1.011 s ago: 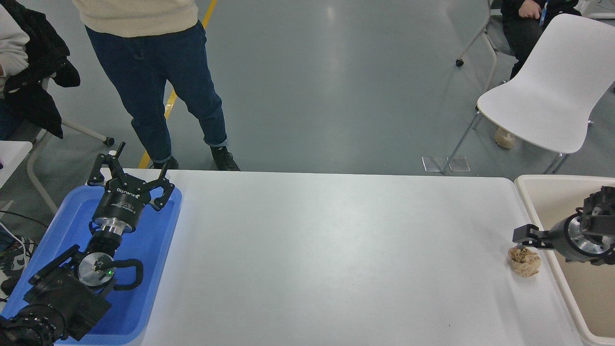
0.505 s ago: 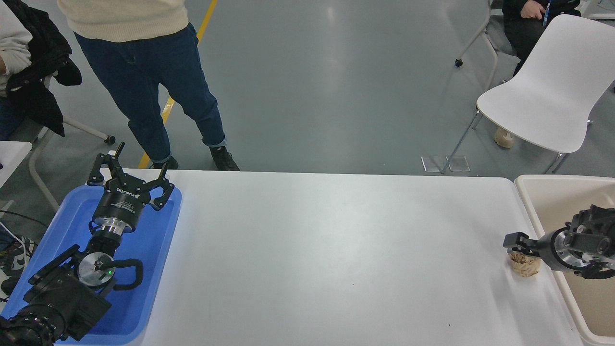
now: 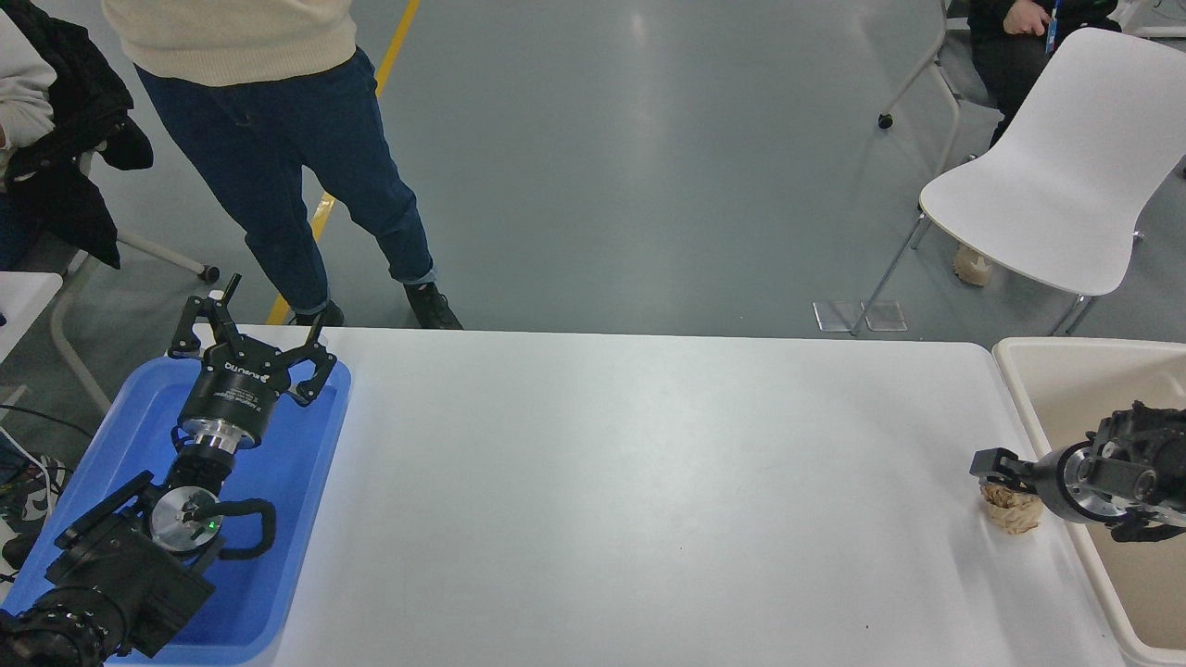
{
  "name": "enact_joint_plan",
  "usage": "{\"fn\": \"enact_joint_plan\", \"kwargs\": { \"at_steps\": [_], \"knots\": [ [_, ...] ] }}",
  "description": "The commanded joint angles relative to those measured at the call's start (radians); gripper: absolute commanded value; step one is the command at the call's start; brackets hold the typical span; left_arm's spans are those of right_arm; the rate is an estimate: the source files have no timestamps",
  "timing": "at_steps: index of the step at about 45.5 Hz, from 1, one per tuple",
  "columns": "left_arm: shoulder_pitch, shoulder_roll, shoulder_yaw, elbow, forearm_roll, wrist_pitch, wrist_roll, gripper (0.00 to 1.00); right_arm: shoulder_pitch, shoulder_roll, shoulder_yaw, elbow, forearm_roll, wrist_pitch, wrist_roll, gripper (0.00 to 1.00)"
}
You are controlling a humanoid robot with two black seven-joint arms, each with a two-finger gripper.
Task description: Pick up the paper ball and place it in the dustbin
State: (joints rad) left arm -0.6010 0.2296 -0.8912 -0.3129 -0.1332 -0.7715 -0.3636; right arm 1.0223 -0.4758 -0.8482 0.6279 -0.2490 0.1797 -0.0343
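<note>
The paper ball [image 3: 1012, 510] lies on the white table [image 3: 649, 500] near its right edge, just beside the rim of the dustbin [image 3: 1028, 408], which stands off the table's right end. Over the last second the right gripper [image 3: 999, 474] has come down and drawn in over the ball: it sat a little above and behind it, and now its black fingers press at the ball's top and far side. The ball has barely shifted on the table, so the grasp is probably being set rather than finished, and the lift and short carry to the dustbin are yet to come.

Whether the fingers are closed on the paper I cannot tell; only one dark fingertip shows clearly, and the near one is hidden behind the gripper body and the wad itself. The right arm and much of the dustbin are cut off by the picture's edge.

The left gripper [image 3: 252, 345] is parked over the blue tray [image 3: 278, 574] at lower left, fingers spread open. A person's legs [image 3: 306, 176] stand beyond the table.
</note>
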Motion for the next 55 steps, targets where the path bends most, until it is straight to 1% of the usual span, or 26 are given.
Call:
{"fn": "enact_joint_plan", "kwargs": {
  "at_steps": [1,15,30,32,37,40,43,45,48,51,54,55],
  "knots": [
    [0.000,0.000,0.000,0.000,0.001,0.000,0.000,1.00,-0.034,0.022,0.035,-0.020,0.001,-0.034,-0.001,1.00],
    [0.001,0.000,0.000,0.000,0.000,0.000,0.000,1.00,-0.054,0.040,0.035,-0.065,-0.001,-0.048,0.001,1.00],
    [0.001,0.000,0.000,0.000,0.001,0.000,0.000,1.00,-0.085,0.042,0.034,-0.067,-0.015,-0.100,0.001,0.97],
    [0.001,0.000,0.000,0.000,0.000,0.000,0.000,1.00,-0.090,0.042,0.034,-0.067,-0.016,-0.100,0.001,0.96],
    [0.001,0.000,0.000,0.000,0.001,0.000,0.000,1.00,-0.097,0.043,0.034,-0.063,-0.016,-0.100,0.001,0.81],
    [0.001,0.000,0.000,0.000,0.001,0.000,0.000,1.00,-0.106,0.048,0.034,-0.062,-0.015,-0.100,0.001,0.65],
    [0.001,0.000,0.000,0.000,0.001,0.000,0.000,1.00,-0.111,0.052,0.034,-0.059,-0.013,-0.098,0.001,0.53],
    [0.001,0.000,0.000,0.000,0.001,0.000,0.000,1.00,-0.113,0.052,0.035,-0.056,-0.010,-0.095,0.001,0.43],
    [0.001,0.000,0.000,0.000,0.000,0.000,0.000,1.00,-0.113,0.051,0.035,-0.053,-0.003,-0.092,-0.001,0.33],
    [0.001,0.000,0.000,0.000,0.000,0.000,0.000,1.00,-0.113,0.049,0.040,-0.048,0.001,-0.083,0.001,0.18],
    [0.001,0.000,0.000,0.000,0.000,0.000,0.000,1.00,-0.113,0.046,0.050,-0.047,0.004,-0.083,0.001,0.08],
    [0.001,0.000,0.000,0.000,0.000,0.000,0.000,1.00,-0.111,0.045,0.055,-0.047,0.004,-0.083,0.001,0.02]
  ]
}}
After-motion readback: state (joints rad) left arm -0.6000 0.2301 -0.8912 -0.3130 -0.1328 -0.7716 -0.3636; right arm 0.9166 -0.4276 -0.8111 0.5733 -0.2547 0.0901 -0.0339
